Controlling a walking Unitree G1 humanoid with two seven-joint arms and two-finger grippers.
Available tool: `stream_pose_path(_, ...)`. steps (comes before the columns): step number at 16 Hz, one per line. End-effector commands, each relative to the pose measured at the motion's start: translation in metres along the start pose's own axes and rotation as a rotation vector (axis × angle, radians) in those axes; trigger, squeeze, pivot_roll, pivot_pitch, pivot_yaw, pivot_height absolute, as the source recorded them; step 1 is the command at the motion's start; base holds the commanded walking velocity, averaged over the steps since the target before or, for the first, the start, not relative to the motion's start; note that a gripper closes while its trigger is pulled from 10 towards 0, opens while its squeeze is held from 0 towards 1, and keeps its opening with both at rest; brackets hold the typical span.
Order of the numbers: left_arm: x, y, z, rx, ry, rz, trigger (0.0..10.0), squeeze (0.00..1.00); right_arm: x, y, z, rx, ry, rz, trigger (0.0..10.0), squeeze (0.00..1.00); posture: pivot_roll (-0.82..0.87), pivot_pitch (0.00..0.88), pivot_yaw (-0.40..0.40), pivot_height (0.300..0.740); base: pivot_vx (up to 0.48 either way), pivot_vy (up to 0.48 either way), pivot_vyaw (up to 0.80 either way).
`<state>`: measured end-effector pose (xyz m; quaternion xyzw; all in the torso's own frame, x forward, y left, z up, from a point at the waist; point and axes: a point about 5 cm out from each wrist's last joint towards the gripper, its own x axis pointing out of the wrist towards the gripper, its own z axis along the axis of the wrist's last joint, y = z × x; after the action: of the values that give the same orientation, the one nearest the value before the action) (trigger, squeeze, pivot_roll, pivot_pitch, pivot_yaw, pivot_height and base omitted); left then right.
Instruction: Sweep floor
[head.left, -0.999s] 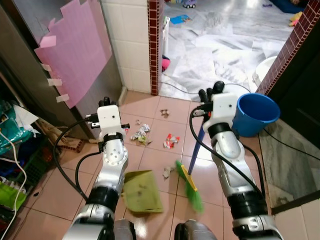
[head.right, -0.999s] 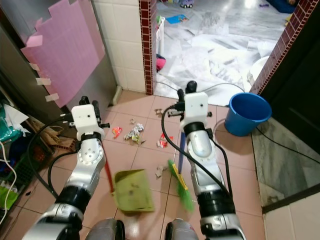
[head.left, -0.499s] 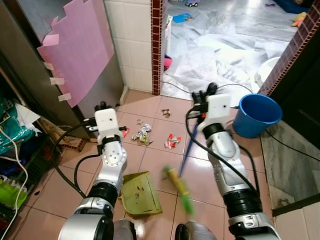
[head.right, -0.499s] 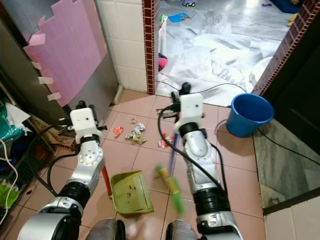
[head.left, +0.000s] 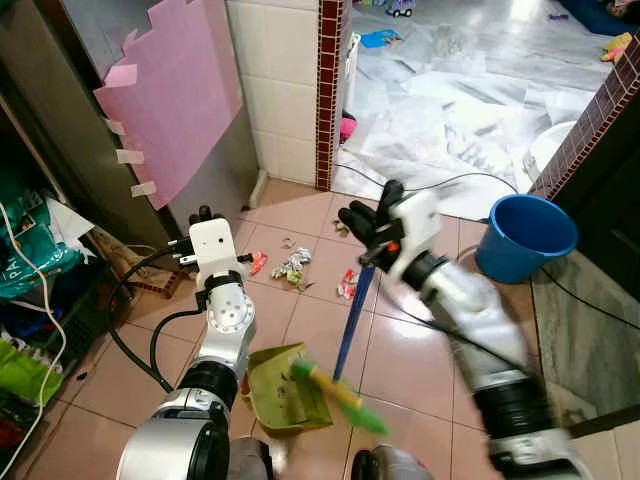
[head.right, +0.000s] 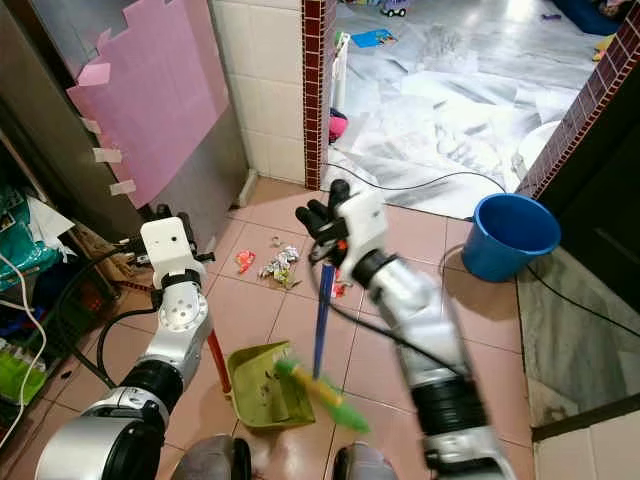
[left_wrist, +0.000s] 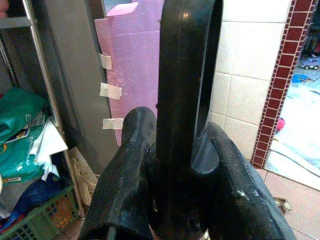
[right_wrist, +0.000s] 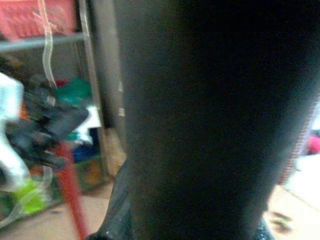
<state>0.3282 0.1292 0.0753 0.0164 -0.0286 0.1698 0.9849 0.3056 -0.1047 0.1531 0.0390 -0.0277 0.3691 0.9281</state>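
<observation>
Glossy pink tiles carry crumpled wrappers (head.left: 292, 268); the right gripper (head.left: 368, 222), blurred, clamps a blue-handled green broom (head.left: 338, 388) beside the green dustpan (head.right: 262, 385), whose red handle the left gripper (left_wrist: 175, 165) clasps.

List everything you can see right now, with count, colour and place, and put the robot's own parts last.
Green plastic dustpan with red handle: one, on the tiles near the robot's feet.
Broom with blue stick and green bristles: one, bristles at the dustpan's edge.
Crumpled wrapper litter: several scraps, red and white, on the tiles ahead of the dustpan.
Blue plastic bucket: one, on the floor to the right.
Pink paper sheet: one, taped to the grey panel on the left.
White and grey marble floor: one, in the far room.
Left gripper: shut on the dustpan's handle.
Right gripper: shut on the broom's stick, blurred.
</observation>
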Motion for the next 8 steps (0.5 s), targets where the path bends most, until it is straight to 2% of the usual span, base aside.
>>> stream_pose_path(1, -0.005, -0.003, -0.01, 0.012, 0.055, -0.018, 10.0, 0.0, 0.005, 0.008, 0.016, 0.072, -0.06, 0.089, 10.0, 0.0, -0.08, 0.057, 0.016, 0.74, 0.0, 0.0, 0.0)
stream_pose_path(3, -0.005, -0.004, -0.01, 0.008, 0.061, -0.034, 10.0, 0.0, 0.009, 0.003, 0.042, 0.112, -0.142, 0.106, 10.0, 0.0, -0.08, 0.057, 0.016, 0.74, 0.0, 0.0, 0.0)
stream_pose_path(6, -0.006, -0.008, -0.01, 0.001, 0.066, -0.061, 10.0, 0.0, 0.012, -0.019, 0.061, 0.04, -0.218, -0.062, 10.0, 0.0, -0.08, 0.051, 0.016, 0.74, 0.0, 0.0, 0.0)
stream_pose_path(7, -0.006, -0.009, -0.011, -0.004, 0.075, -0.077, 10.0, 0.0, 0.011, -0.031, 0.07, 0.001, -0.255, -0.165, 10.0, 0.0, -0.08, 0.051, 0.016, 0.74, 0.0, 0.0, 0.0)
stream_pose_path(8, -0.006, -0.01, -0.012, -0.014, 0.085, -0.096, 10.0, 0.0, 0.009, -0.037, 0.078, -0.082, -0.276, -0.228, 10.0, 0.0, -0.08, 0.052, 0.018, 0.74, 0.0, 0.0, 0.0)
